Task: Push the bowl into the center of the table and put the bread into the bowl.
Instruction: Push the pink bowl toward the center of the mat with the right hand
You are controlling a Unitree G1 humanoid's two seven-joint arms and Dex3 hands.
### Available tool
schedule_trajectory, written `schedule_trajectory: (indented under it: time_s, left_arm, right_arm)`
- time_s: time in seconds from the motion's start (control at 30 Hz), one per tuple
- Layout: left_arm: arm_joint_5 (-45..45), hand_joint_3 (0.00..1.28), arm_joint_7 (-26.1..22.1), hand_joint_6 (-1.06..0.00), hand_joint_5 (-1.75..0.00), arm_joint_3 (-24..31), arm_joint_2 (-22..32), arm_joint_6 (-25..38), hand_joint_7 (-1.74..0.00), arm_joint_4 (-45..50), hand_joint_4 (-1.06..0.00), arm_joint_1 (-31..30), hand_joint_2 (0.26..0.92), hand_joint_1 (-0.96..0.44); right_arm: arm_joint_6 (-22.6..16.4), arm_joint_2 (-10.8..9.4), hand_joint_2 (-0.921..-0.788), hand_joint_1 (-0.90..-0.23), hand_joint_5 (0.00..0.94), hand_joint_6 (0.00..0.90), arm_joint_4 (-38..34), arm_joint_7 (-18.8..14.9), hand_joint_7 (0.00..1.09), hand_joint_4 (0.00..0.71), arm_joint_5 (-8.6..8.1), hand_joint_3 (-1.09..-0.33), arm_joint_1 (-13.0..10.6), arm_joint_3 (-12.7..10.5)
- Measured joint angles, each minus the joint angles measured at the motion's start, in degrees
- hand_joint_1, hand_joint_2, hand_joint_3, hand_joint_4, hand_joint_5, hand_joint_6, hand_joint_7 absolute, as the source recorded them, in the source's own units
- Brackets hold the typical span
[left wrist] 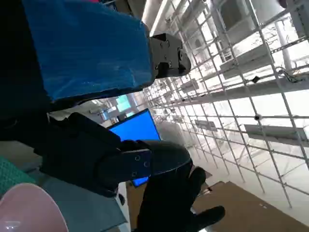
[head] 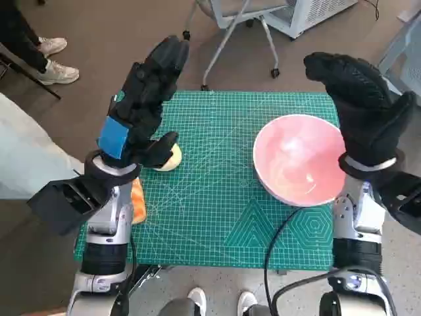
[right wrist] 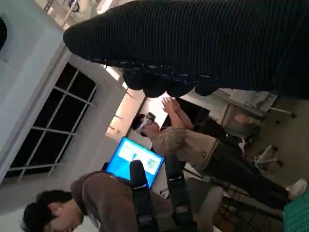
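Sitting right of centre in the head view, the pink bowl rests upright on the green mat covering the bench, with nothing inside it. The bread lies at the mid-left of the frame, largely hidden behind the left robot hand, so its long axis cannot be told. That robot hand hangs raised above the mat, fingers spread, holding nothing. The right robot hand, raised at the upper right beside the bowl's rim, is likewise spread and empty
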State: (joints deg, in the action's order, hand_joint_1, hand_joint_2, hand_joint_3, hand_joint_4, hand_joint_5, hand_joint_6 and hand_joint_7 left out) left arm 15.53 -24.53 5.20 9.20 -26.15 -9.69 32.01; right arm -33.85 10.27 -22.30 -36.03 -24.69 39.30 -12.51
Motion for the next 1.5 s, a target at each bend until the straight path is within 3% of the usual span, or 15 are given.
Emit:
schedule_trajectory:
  time_s: [1.27,1.5]
  left_arm:
    - [-1.31,0.56,1.34,0.00,-0.01,0.00,-0.13,-0.01,-0.34,-0.10,-0.05,0.00,0.921,-0.71]
    - [-1.32,0.56,1.39,0.00,-0.01,0.01,-0.19,0.00,-0.34,-0.05,-0.05,-0.01,0.921,-0.71]
  right_arm:
    - [0.42,0.02,-0.921,-0.652,0.001,0.247,0.16,-0.01,0.13,0.205,-0.27,-0.615,-0.03,-0.17]
    - [0.16,1.27,-0.921,-0.668,0.002,0.250,-2.01,-1.14,0.12,0.207,-1.61,-0.606,0.07,-1.86]
